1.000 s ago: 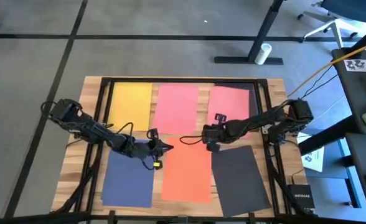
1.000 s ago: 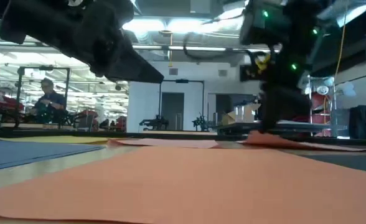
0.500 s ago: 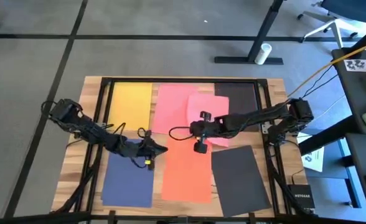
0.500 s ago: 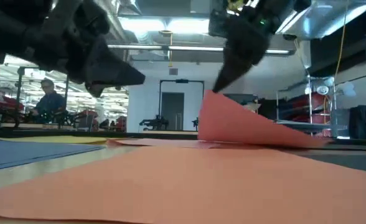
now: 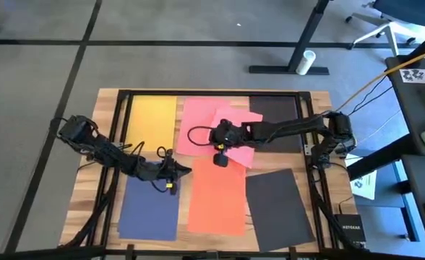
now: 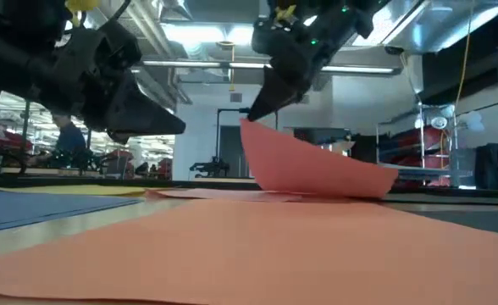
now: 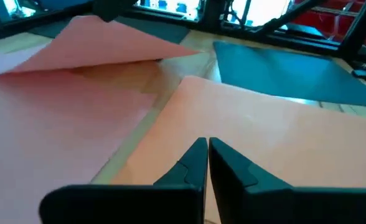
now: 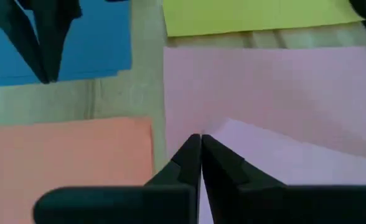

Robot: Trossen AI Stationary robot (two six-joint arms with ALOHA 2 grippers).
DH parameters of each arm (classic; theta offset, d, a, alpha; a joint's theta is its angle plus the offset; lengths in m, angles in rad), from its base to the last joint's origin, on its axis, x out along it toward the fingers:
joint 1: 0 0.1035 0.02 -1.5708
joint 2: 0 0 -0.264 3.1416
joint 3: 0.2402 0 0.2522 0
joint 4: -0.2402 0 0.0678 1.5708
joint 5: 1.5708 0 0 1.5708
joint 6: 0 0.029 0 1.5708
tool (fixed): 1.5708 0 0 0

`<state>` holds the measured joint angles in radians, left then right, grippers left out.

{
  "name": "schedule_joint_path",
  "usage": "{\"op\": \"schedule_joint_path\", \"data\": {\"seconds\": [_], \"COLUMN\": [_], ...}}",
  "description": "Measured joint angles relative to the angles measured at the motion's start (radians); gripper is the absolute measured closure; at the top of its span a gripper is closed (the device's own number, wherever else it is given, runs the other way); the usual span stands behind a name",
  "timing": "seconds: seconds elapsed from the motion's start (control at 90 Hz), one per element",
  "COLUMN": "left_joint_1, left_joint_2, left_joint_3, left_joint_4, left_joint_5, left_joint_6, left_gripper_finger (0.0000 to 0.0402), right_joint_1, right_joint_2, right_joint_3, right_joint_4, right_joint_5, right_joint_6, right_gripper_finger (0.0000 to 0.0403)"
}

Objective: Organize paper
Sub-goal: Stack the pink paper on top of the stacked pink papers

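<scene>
From above, the wooden table [image 5: 104,152] carries a yellow sheet [image 5: 152,119] at the far left, a pink sheet [image 5: 198,123] beside it, and a black sheet [image 5: 277,115] at the far right. Nearer lie a navy blue sheet [image 5: 149,209], an orange sheet [image 5: 216,195] and a second black sheet [image 5: 277,209]. The right gripper [image 5: 218,137] holds a second pink sheet [image 5: 238,137], lifted and skewed over the first. The left gripper [image 5: 186,170] hovers between navy and orange.

At table height, the held pink sheet [image 6: 312,169] hangs curled from the right gripper [image 6: 251,112], its far edge on the table. The left gripper [image 6: 168,127] hangs above.

The left wrist view shows its fingers [image 7: 192,165] pressed together, empty, over the orange sheet [image 7: 264,137].

The right wrist view shows its fingers [image 8: 186,158] pinched on the pink sheet's [image 8: 282,168] corner.
</scene>
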<state>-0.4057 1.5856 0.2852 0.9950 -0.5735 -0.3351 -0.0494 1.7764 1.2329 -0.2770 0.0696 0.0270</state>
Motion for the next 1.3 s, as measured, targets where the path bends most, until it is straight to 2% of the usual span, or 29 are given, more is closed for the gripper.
{"op": "schedule_joint_path", "data": {"seconds": [0.3,0.744,1.078,1.3], "left_joint_1": [0.001,0.001,0.001,0.001], "left_joint_2": [0.0,0.001,0.001,0.001], "left_joint_3": [-0.011,-0.011,-0.011,-0.011], "left_joint_4": [0.015,0.011,0.015,0.016], "left_joint_5": [0.0,0.0,0.0,0.0], "left_joint_6": [0.002,0.004,0.006,0.009], "left_gripper_finger": [0.0402,0.0402,0.0402,0.0402], "right_joint_1": [-0.026,-0.056,-0.106,-0.154], "right_joint_2": [0.112,0.28,0.305,0.304], "right_joint_3": [0.121,0.29,0.318,0.35], "right_joint_4": [0.046,0.017,0.029,0.04], "right_joint_5": [-0.094,-0.307,-0.38,-0.466], "right_joint_6": [-0.065,-0.187,-0.24,-0.275], "right_gripper_finger": [0.0403,0.0403,0.0403,0.0403]}}
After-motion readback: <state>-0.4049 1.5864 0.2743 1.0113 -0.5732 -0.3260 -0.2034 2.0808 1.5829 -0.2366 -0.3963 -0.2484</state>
